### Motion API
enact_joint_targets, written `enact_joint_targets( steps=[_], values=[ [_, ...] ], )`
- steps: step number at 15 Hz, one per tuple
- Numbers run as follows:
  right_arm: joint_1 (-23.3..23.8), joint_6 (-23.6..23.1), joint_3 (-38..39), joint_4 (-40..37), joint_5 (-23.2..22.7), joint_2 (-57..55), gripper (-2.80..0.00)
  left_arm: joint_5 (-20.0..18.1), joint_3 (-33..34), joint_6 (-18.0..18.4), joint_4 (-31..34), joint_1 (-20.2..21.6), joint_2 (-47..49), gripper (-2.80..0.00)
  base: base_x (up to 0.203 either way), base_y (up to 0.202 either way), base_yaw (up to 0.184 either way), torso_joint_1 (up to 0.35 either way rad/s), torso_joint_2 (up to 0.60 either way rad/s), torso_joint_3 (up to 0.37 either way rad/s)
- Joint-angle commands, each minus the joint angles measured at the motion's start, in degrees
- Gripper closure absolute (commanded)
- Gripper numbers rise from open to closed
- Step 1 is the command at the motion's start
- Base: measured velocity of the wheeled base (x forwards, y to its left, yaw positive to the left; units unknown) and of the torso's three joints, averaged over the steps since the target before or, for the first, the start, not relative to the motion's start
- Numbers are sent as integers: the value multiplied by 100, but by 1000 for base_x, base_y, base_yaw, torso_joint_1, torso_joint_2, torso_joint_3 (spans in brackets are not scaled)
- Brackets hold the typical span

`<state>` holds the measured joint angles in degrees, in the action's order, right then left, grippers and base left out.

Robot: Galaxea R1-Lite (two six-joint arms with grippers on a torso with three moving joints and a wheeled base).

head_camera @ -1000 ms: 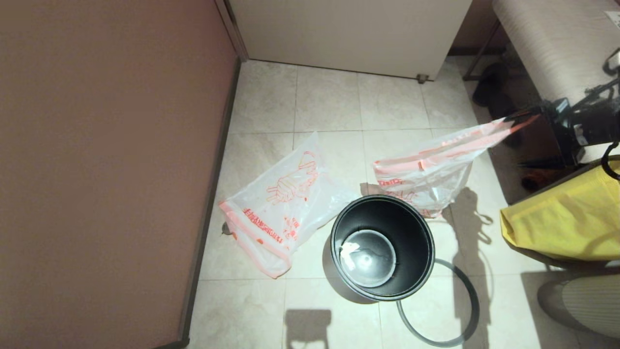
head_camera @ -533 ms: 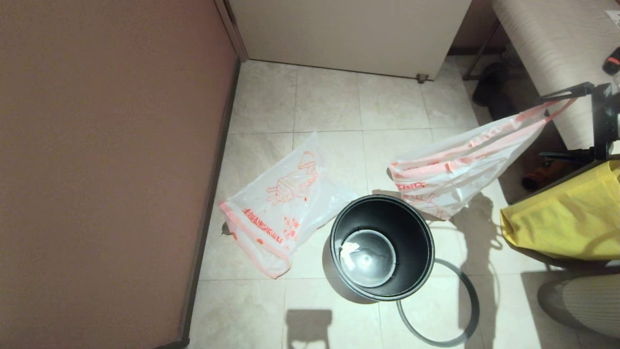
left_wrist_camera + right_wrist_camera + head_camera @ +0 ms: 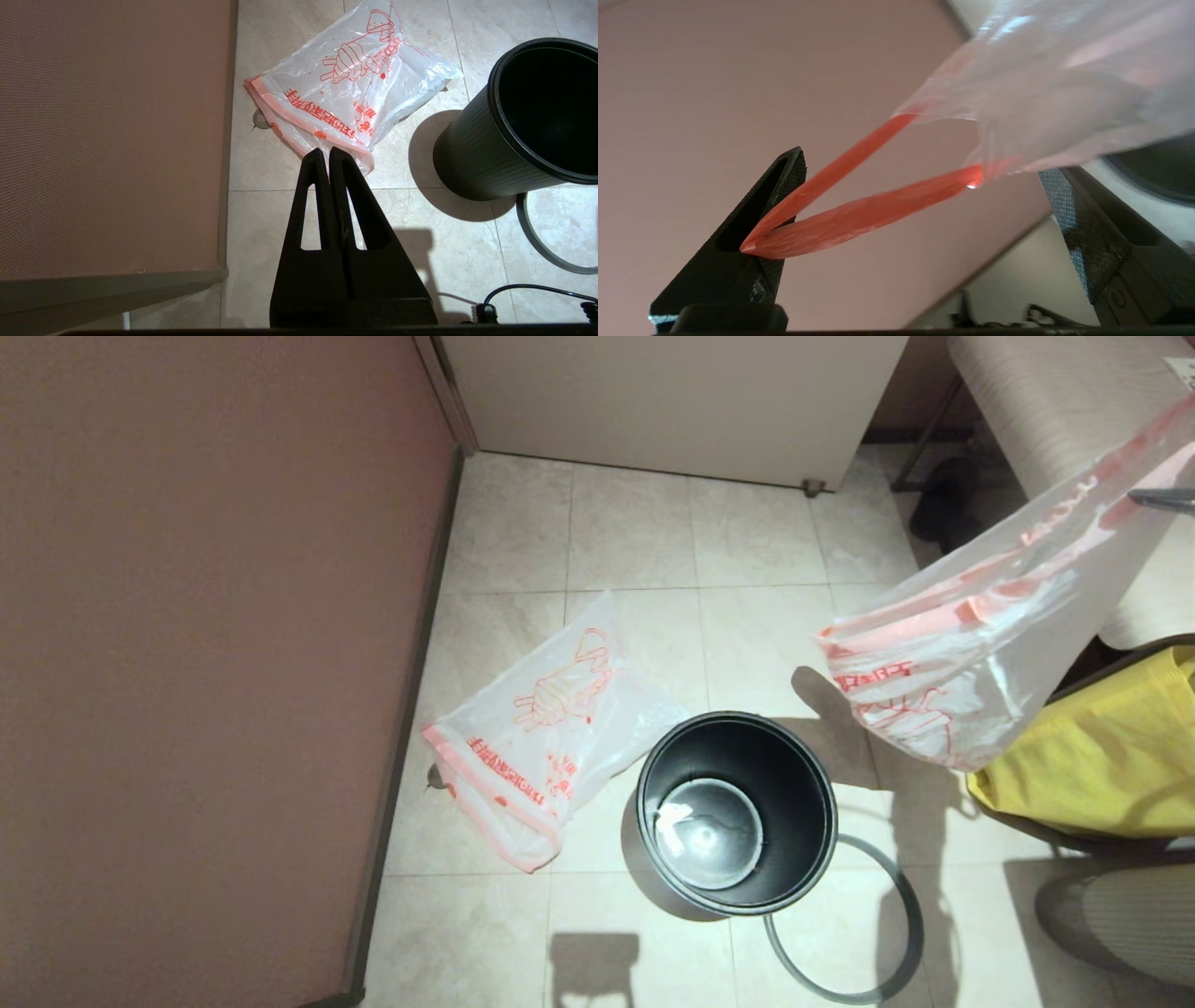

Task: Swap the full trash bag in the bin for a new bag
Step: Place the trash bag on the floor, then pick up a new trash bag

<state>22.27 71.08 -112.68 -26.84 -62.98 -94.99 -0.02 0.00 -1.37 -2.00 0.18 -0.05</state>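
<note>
Translucent plastic, the full trash bag (image 3: 971,653) is hung in the air by its red drawstring loop (image 3: 840,210) over one finger (image 3: 752,242) of the wide-spread right gripper (image 3: 924,205).

The bag is seen slanting down-left from that gripper, above and right of the bin (image 3: 738,812); the new bag (image 3: 541,737) is left flat near the parked, closed left gripper (image 3: 329,156).

Bag lifted clear of the floor

Your right gripper (image 3: 924,205), jaws spread wide with the orange drawstring loop hooked over one finger (image 3: 752,224), has carried the bulky translucent white plastic bag (image 3: 971,644) up and to the right: it now hangs above the yellow fabric bag (image 3: 1111,756), no longer behind the black bin (image 3: 738,812).
</note>
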Motion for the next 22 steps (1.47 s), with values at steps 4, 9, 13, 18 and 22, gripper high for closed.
enact_joint_targets(
  steps=[4,9,13,18,22],
  values=[
    [-146,338,863,16,916,-447,-280,2,0,3,-2,8,5,0,0,0,0,0,0,0],
    [133,-117,1825,435,-1498,-1180,-280,2,0,-3,-2,-1,5,0,0,0,0,0,0,0],
    [195,-1041,1990,903,-2698,-1323,-280,2,0,-4,-2,-1,5,0,0,0,0,0,0,0],
    [313,-1110,2068,746,-2683,-359,-280,2,0,-3,-2,7,5,0,0,0,0,0,0,0],
    [149,-1150,2598,568,-2144,631,-280,2,0,5,-2,-1,5,0,0,0,0,0,0,0]
  ],
)
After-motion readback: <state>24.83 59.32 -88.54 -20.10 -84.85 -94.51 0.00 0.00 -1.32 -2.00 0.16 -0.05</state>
